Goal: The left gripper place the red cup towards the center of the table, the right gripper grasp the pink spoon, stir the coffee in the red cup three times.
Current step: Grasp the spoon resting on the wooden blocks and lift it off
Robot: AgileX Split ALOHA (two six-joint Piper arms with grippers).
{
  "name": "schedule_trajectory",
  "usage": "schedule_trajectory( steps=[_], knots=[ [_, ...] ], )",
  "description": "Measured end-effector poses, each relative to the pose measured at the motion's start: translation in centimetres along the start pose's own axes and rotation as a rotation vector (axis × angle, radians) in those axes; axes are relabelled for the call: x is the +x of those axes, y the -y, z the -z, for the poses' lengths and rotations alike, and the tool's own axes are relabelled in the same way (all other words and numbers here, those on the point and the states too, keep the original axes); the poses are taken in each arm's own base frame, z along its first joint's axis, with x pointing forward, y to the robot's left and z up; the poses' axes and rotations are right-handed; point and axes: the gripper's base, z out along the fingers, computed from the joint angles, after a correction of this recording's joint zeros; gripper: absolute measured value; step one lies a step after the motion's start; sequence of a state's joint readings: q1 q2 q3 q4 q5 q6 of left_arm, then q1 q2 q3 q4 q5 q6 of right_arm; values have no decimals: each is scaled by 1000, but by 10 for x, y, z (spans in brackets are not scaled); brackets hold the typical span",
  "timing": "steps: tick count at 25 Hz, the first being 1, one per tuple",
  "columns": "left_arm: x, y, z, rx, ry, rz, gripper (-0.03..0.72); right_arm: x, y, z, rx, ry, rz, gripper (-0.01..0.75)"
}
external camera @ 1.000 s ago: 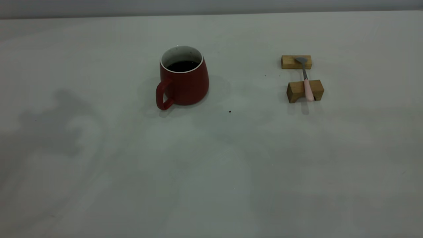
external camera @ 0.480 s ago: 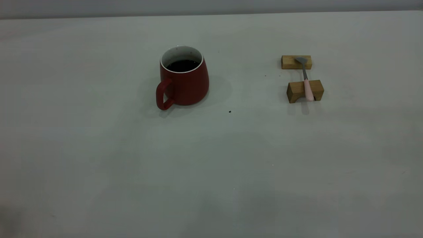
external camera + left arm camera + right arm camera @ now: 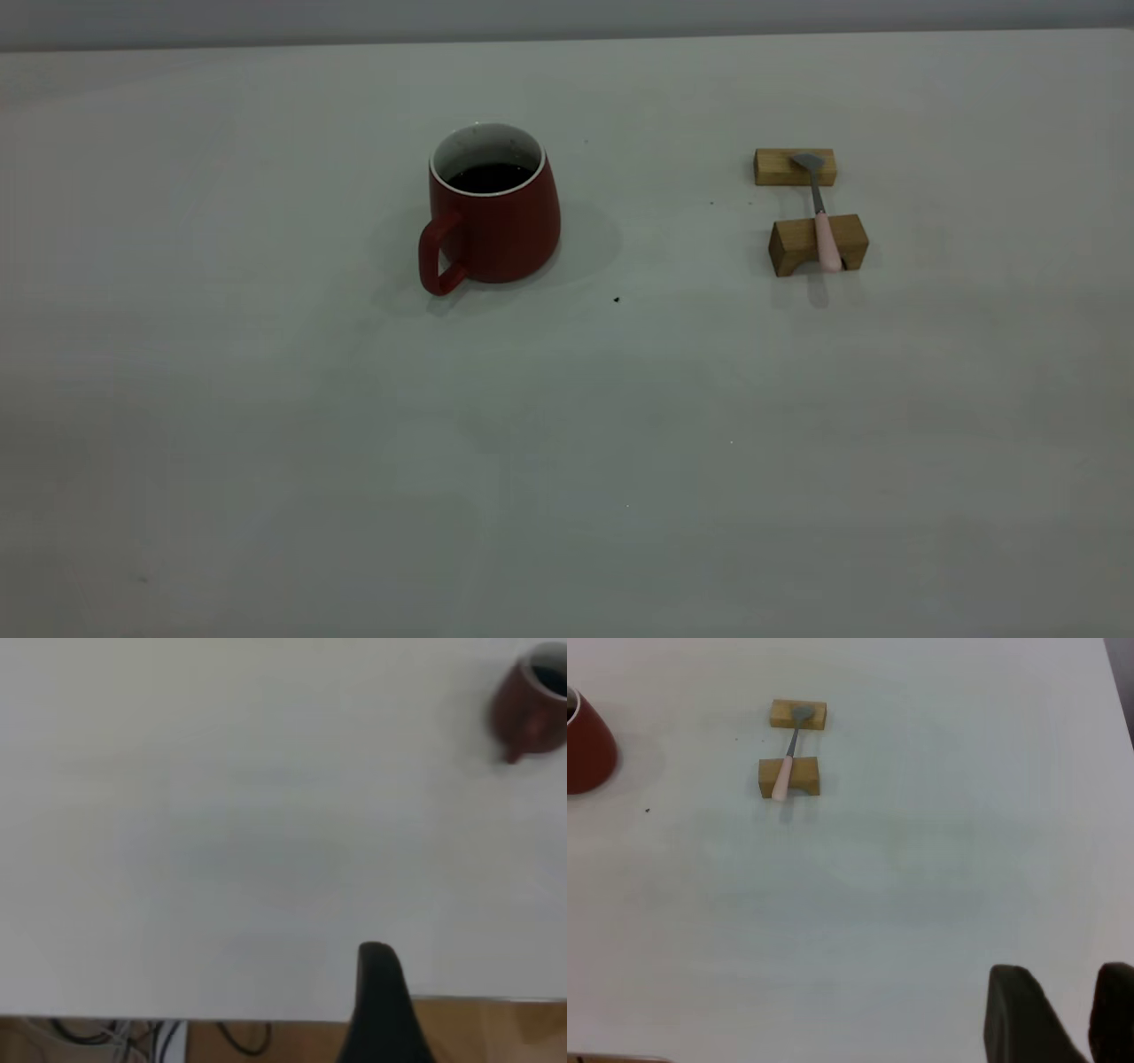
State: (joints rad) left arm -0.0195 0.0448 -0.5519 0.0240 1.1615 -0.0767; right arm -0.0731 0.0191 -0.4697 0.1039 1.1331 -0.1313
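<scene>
The red cup (image 3: 496, 221) stands upright on the table (image 3: 567, 425), left of the middle, its handle turned toward the front left. Dark coffee (image 3: 490, 177) fills it partway. The pink spoon (image 3: 824, 226) lies across two wooden blocks at the right, bowl on the far one. Neither gripper shows in the exterior view. In the left wrist view the cup (image 3: 530, 700) is far off, and one dark finger (image 3: 381, 992) shows by the table's near edge, with no second finger near it. My right gripper (image 3: 1088, 992) is part open and empty, far from the spoon (image 3: 784, 775).
The spoon rests on a flat wooden block (image 3: 795, 167) and a notched wooden block (image 3: 802, 246). A small dark speck (image 3: 616, 299) lies right of the cup. The right wrist view shows the cup's side (image 3: 585, 749) and the table's right edge (image 3: 1118, 709).
An arm's shadow on the left of the table one second ago has withdrawn and is gone. The cup, the spoon and the blocks have not moved.
</scene>
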Motion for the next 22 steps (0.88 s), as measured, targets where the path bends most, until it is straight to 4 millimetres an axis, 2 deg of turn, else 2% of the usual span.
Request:
schedule_trajectory(
  steps=[5,22],
  knots=[
    [10,0,-7,-40,25,11,574,0,0,0,0,0,0,238],
    [13,-1,-10,-50,29,-17,573,0,0,0,0,0,0,238]
  ],
)
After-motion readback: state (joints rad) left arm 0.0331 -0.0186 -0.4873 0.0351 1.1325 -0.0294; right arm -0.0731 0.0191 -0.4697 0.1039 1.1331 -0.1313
